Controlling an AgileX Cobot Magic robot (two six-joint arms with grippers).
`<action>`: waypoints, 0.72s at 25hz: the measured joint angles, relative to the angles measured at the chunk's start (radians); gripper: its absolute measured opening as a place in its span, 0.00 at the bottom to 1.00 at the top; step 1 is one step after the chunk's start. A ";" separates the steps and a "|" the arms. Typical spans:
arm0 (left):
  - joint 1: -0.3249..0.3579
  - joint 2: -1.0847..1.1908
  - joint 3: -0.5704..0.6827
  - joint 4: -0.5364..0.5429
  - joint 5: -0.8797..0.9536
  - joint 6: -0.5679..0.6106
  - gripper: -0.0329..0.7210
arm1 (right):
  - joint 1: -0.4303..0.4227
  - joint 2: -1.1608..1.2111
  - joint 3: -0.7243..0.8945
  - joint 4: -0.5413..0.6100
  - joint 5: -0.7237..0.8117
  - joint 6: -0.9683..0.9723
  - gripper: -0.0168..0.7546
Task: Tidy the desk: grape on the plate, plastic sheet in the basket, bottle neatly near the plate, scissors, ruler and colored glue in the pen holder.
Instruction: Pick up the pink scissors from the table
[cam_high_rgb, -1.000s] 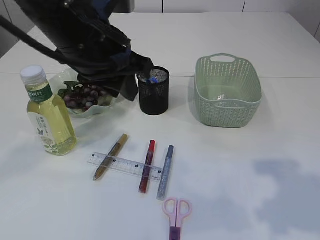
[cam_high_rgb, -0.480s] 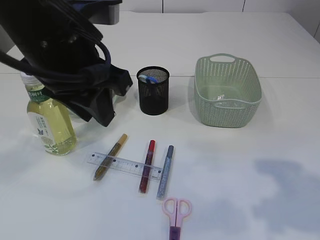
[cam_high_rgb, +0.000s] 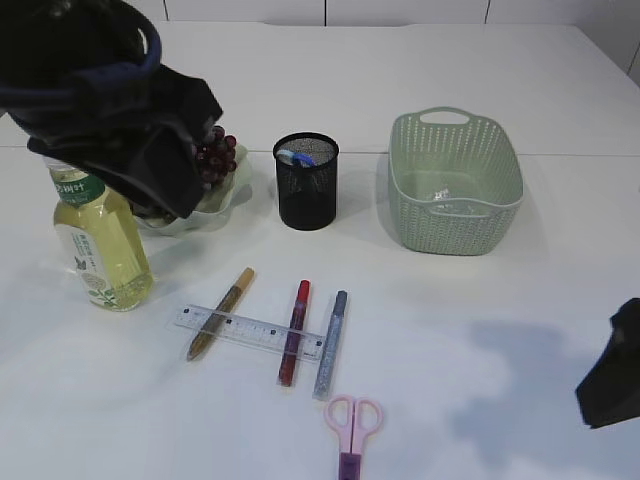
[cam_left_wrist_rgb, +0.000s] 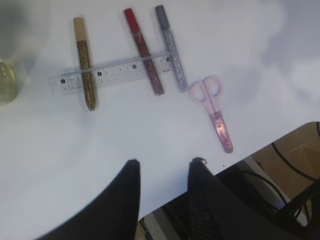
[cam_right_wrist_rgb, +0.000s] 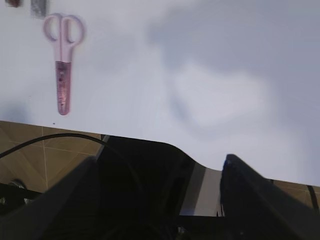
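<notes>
Dark grapes (cam_high_rgb: 213, 152) show over the white plate (cam_high_rgb: 218, 203), both half hidden by my left arm (cam_high_rgb: 120, 110). The bottle (cam_high_rgb: 97, 248) stands left of the plate. On the desk lie the clear ruler (cam_left_wrist_rgb: 115, 72), on top of gold (cam_left_wrist_rgb: 84, 62), red (cam_left_wrist_rgb: 144, 52) and silver (cam_left_wrist_rgb: 170, 47) glue sticks, and the pink scissors (cam_left_wrist_rgb: 215, 112). My left gripper (cam_left_wrist_rgb: 164, 166) hangs open and empty over the desk's front edge. My right gripper (cam_right_wrist_rgb: 160, 167) is open and empty, right of the scissors (cam_right_wrist_rgb: 62, 65). I cannot make out the plastic sheet.
The black mesh pen holder (cam_high_rgb: 307, 182) holds something blue. The green basket (cam_high_rgb: 455, 185) stands to its right. Beyond the desk's front edge the wrist views show floor and cables. My right gripper (cam_high_rgb: 612, 380) shows at the lower right corner.
My left arm has drawn back to the left, away from the pen holder, uncovering the grapes. My right gripper has come into view at the lower right.
</notes>
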 joint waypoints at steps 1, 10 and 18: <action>0.000 -0.007 0.000 0.000 0.000 0.002 0.36 | 0.051 0.008 0.000 -0.007 -0.013 0.040 0.77; 0.000 -0.042 0.000 0.000 0.002 0.036 0.36 | 0.293 0.068 0.000 0.022 -0.071 0.156 0.77; -0.001 -0.091 0.000 0.000 0.002 0.045 0.36 | 0.316 0.123 0.000 -0.005 -0.197 0.295 0.77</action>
